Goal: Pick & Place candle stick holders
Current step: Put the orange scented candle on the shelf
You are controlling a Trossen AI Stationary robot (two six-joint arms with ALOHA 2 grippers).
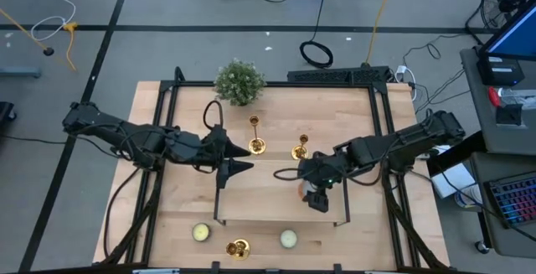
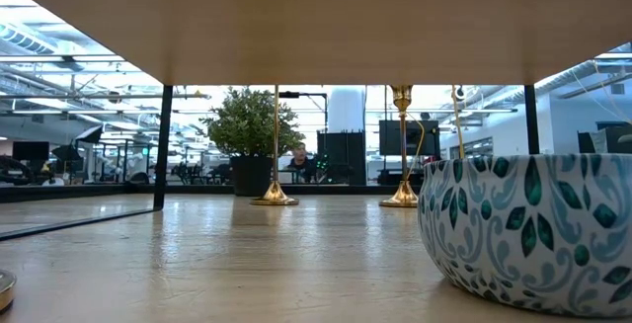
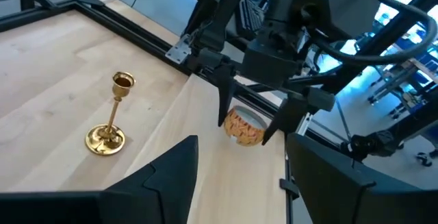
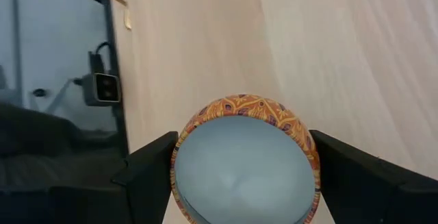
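Observation:
Two gold candle stick holders stand upright on their round bases on the table behind a raised wooden shelf [image 1: 251,192]: one [image 1: 256,142] at far left, one [image 1: 301,150] to its right. A third holder [image 1: 238,247] is near the table's front edge. The right one also shows in the left wrist view [image 3: 109,131]. My left gripper [image 1: 243,158] is open and empty over the shelf's far left corner. My right gripper [image 1: 316,197] is part open, with its fingers around an orange patterned bowl [image 4: 243,162] above the shelf. My right gripper holds the orange bowl by its rim [image 4: 179,157], one finger on each of two opposite outer sides. The fingers [image 3: 221,107] come from above, pointing down. The bowl is tilted and held just above the shelf top.
A bushy green plant [image 1: 239,81] stands at the table's far edge. Two round pale candles [image 1: 201,232] [image 1: 288,239] lie near the front edge. A blue-and-white patterned bowl [image 2: 523,234] sits in front of the shelf. The shelf's black legs [image 2: 162,145] stand on the table.

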